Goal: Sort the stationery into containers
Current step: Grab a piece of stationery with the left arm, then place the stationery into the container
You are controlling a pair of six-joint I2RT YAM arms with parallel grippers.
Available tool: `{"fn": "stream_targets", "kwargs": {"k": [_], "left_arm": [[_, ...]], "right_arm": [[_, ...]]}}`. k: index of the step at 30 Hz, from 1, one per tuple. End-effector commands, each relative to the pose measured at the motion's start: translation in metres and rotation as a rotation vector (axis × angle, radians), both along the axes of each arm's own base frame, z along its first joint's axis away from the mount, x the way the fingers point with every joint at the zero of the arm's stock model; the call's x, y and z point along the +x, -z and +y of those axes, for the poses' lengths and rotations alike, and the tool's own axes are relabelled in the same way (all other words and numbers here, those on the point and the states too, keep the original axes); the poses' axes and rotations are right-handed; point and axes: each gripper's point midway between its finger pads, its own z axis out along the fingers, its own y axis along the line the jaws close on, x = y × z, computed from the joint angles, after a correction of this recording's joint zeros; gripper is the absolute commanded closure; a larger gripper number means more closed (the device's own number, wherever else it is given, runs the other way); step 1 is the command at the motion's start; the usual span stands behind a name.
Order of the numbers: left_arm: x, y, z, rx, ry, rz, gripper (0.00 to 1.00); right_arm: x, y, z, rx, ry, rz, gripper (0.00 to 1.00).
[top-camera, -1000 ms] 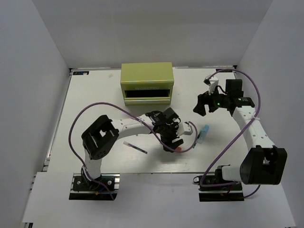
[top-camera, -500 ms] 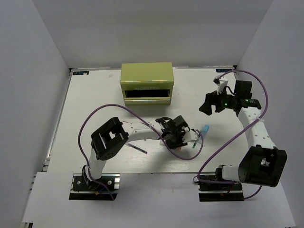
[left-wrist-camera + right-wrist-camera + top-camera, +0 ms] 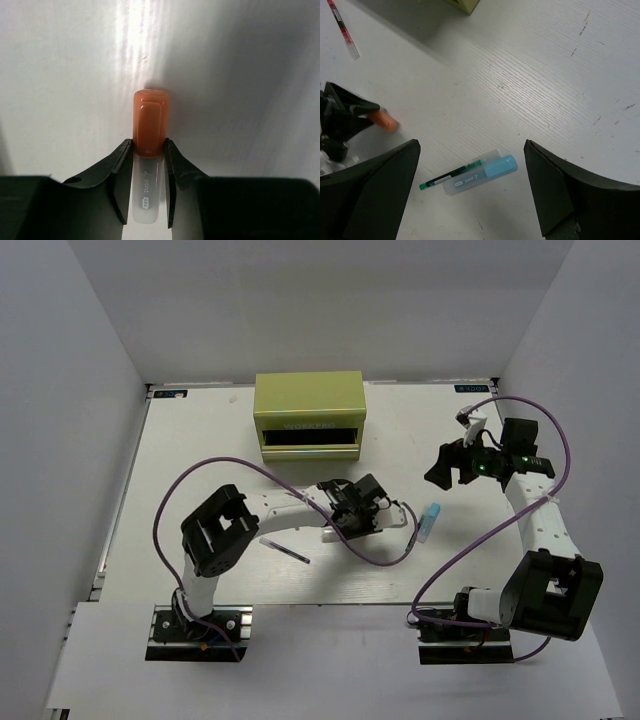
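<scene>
My left gripper [image 3: 148, 145] is shut on the grey-orange marker [image 3: 149, 120]; both fingers press its sides just below the orange cap, which sticks out ahead over the white table. From above, this gripper [image 3: 358, 508] sits mid-table. The right gripper [image 3: 447, 465] hangs open above the right side, holding nothing. Below its spread fingers [image 3: 555, 185] lie a light-blue marker [image 3: 480, 176] and a thin green pen [image 3: 451, 174], side by side. A red pen [image 3: 342, 27] lies farther off. The olive-green chest [image 3: 308, 405] stands at the back, its dark drawer opening [image 3: 310, 437] facing me.
A thin dark pen [image 3: 285, 548] lies near the left arm's elbow. Purple cables [image 3: 380, 555] loop over the table by both arms. White walls close in the table on three sides. The light-blue marker [image 3: 431, 520] lies right of the left gripper.
The left gripper has closed from wide open onto the grey-orange marker and shifted slightly. The right arm has drawn back toward the right, still open.
</scene>
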Motion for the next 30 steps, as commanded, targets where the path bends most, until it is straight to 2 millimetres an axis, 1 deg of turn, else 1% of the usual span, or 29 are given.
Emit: {"fn": "stream_targets", "kwargs": {"k": [1,2,3,4,5,6,7,8,9,10,11,12,15,16,17,19,20,22,23,24,25,27,28,29,30], "left_arm": [[0.033,-0.071,0.004,-0.079,0.004,-0.143,1.0],[0.045,-0.076,0.008,-0.08,0.0,-0.162,1.0],[0.054,-0.092,0.006,-0.11,-0.004,-0.191,1.0],[0.061,-0.097,0.007,-0.116,-0.01,-0.203,1.0],[0.067,-0.108,0.01,-0.123,-0.004,-0.225,1.0],[0.082,-0.121,0.013,-0.142,-0.025,-0.251,1.0],[0.088,-0.131,0.017,-0.151,-0.032,-0.267,1.0],[0.094,-0.137,0.021,-0.154,-0.047,-0.272,1.0],[0.108,-0.154,0.023,-0.176,-0.052,-0.3,1.0],[0.113,-0.162,0.025,-0.186,-0.05,-0.304,1.0],[0.119,-0.171,0.022,-0.206,-0.046,-0.312,1.0],[0.13,-0.178,0.028,-0.206,-0.051,-0.336,1.0],[0.145,-0.196,0.033,-0.219,-0.027,-0.387,1.0],[0.154,-0.203,0.037,-0.227,-0.037,-0.408,1.0],[0.159,-0.212,0.039,-0.236,-0.039,-0.43,1.0],[0.17,-0.217,0.043,-0.242,-0.033,-0.459,1.0],[0.173,-0.224,0.041,-0.253,-0.025,-0.483,1.0],[0.184,-0.227,0.049,-0.251,-0.033,-0.513,1.0],[0.186,-0.229,0.048,-0.254,-0.026,-0.526,1.0],[0.194,-0.234,0.051,-0.262,-0.033,-0.551,1.0],[0.197,-0.23,0.055,-0.252,-0.033,-0.557,1.0],[0.202,-0.231,0.052,-0.258,-0.027,-0.574,1.0],[0.206,-0.228,0.056,-0.249,-0.028,-0.581,1.0],[0.208,-0.225,0.055,-0.245,-0.022,-0.585,1.0],[0.212,-0.224,0.059,-0.235,-0.019,-0.596,1.0]], "right_arm": [[0.001,-0.01,0.001,-0.001,-0.041,-0.077,0.1],[0.0,-0.01,0.001,-0.002,-0.046,-0.078,0.1],[-0.001,-0.009,0.002,-0.007,-0.053,-0.079,0.11],[0.0,-0.01,0.001,-0.013,-0.062,-0.089,0.11],[-0.002,-0.008,0.002,-0.015,-0.068,-0.087,0.12],[-0.002,-0.008,0.003,-0.018,-0.074,-0.092,0.12],[-0.003,-0.006,0.002,-0.029,-0.084,-0.091,0.14],[-0.004,-0.005,0.002,-0.029,-0.092,-0.094,0.15],[-0.006,-0.005,0.003,-0.029,-0.097,-0.089,0.15],[-0.007,-0.002,0.003,-0.035,-0.111,-0.09,0.16],[-0.009,-0.001,0.005,-0.032,-0.122,-0.087,0.16],[-0.009,-0.002,0.004,-0.037,-0.125,-0.098,0.16],[-0.009,-0.001,0.005,-0.04,-0.136,-0.1,0.18],[-0.011,0.0,0.005,-0.041,-0.14,-0.097,0.19],[-0.01,0.0,0.004,-0.049,-0.143,-0.1,0.19],[-0.012,0.001,0.005,-0.048,-0.15,-0.095,0.21],[-0.011,0.002,0.005,-0.055,-0.156,-0.099,0.22],[-0.012,0.003,0.005,-0.052,-0.156,-0.095,0.22],[-0.012,0.002,0.005,-0.054,-0.159,-0.099,0.22],[-0.011,0.003,0.006,-0.052,-0.161,-0.097,0.22],[-0.012,0.003,0.005,-0.051,-0.158,-0.095,0.22],[-0.011,0.001,0.006,-0.051,-0.162,-0.099,0.22],[-0.01,0.001,0.005,-0.051,-0.16,-0.101,0.22],[-0.01,0.001,0.006,-0.05,-0.162,-0.1,0.22],[-0.01,0.0,0.005,-0.054,-0.161,-0.104,0.22]]}}
